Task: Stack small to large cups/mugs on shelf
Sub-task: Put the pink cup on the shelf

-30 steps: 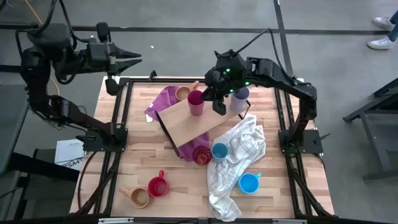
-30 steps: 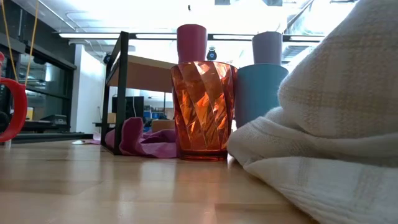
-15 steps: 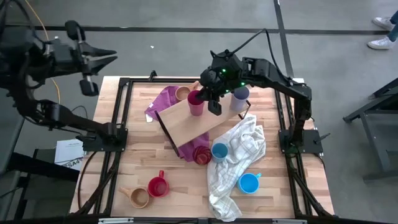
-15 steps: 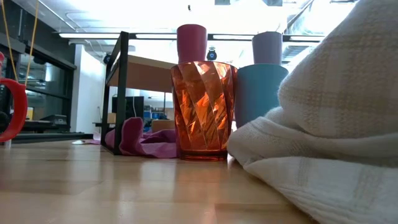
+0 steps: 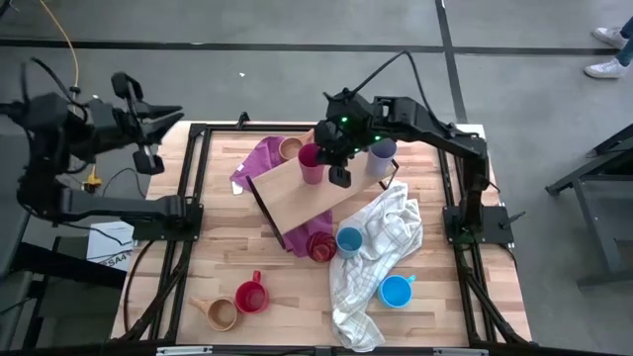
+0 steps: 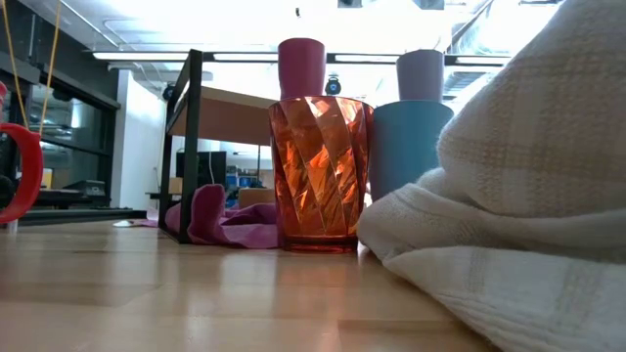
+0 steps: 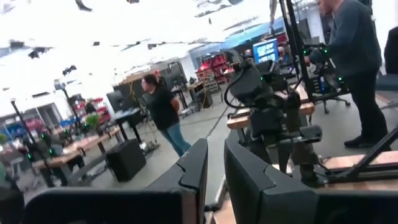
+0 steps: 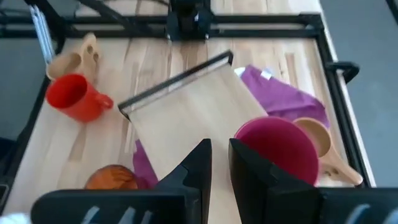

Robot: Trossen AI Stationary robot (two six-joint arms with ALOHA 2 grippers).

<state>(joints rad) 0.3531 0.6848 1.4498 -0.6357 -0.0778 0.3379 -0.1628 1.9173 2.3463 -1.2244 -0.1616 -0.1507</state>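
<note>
Right gripper, jaws nearly shut and empty, hovers beside magenta plastic tumbler on light-wood shelf; likely lining up a grasp.

Left gripper parked far left, nearly shut.

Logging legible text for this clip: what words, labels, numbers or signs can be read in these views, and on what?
Paper sheet on the floor left of the table: dark print, too small to read.
Monitor in the room behind, left wrist view: lit blue, contents blurred.
Cups, shelf, towel, cloth: no text visible.
</note>
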